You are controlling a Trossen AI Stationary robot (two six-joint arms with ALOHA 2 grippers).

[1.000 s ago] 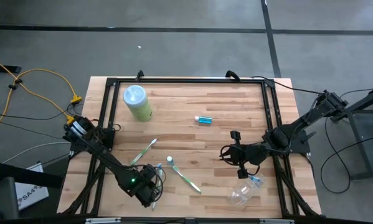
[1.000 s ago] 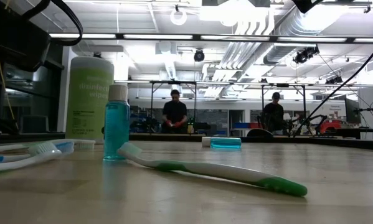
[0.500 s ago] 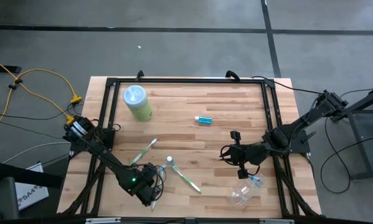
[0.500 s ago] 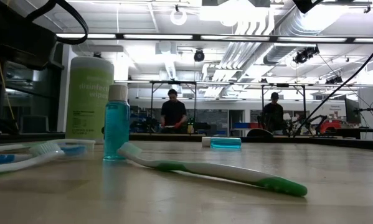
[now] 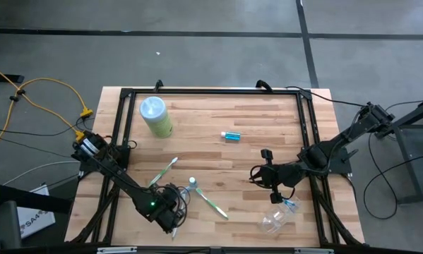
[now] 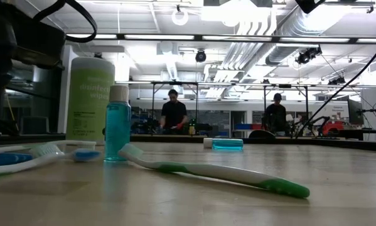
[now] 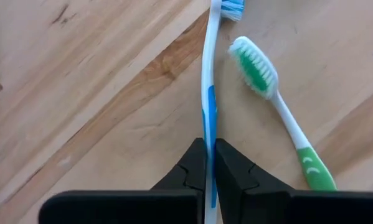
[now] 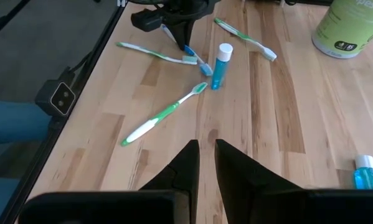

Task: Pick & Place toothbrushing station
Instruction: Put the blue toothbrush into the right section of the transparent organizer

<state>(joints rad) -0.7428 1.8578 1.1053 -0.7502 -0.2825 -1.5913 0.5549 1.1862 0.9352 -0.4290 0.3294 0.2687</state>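
Near the table's front left, my left gripper [image 5: 173,214] points down, shut on a blue-and-white toothbrush [image 7: 209,93]. A green-and-white toothbrush [image 7: 279,115] lies beside it, head next to head. Two more green toothbrushes [image 5: 163,171] [image 5: 211,203] lie flat nearby. A small blue bottle [image 5: 192,184] stands upright between them. A clear cup [image 5: 273,221] lies on its side at the front right, by another blue bottle [image 5: 289,204]. My right gripper [image 8: 206,155] hangs above the table right of centre, holding nothing, with only a narrow gap between its fingers. My left gripper pinches the blue toothbrush's handle [image 7: 210,146] between its two fingers, at the part away from the head. The fingers come from above, pointing steeply down, one on each side of the handle. The brush lies along the table, its blue head [image 6: 87,154] resting on the wood.
A pale-green canister [image 5: 155,116] with a light-blue lid stands at the far left. A small blue tube [image 5: 231,135] lies near the table's middle. A black frame [image 5: 211,92] runs around the tabletop. Beyond the table, people stand at benches in the room.
My left gripper has shut on the blue toothbrush's handle without moving off its spot. The brush has shifted on the table, its head end sliding a little toward the standing blue bottle.
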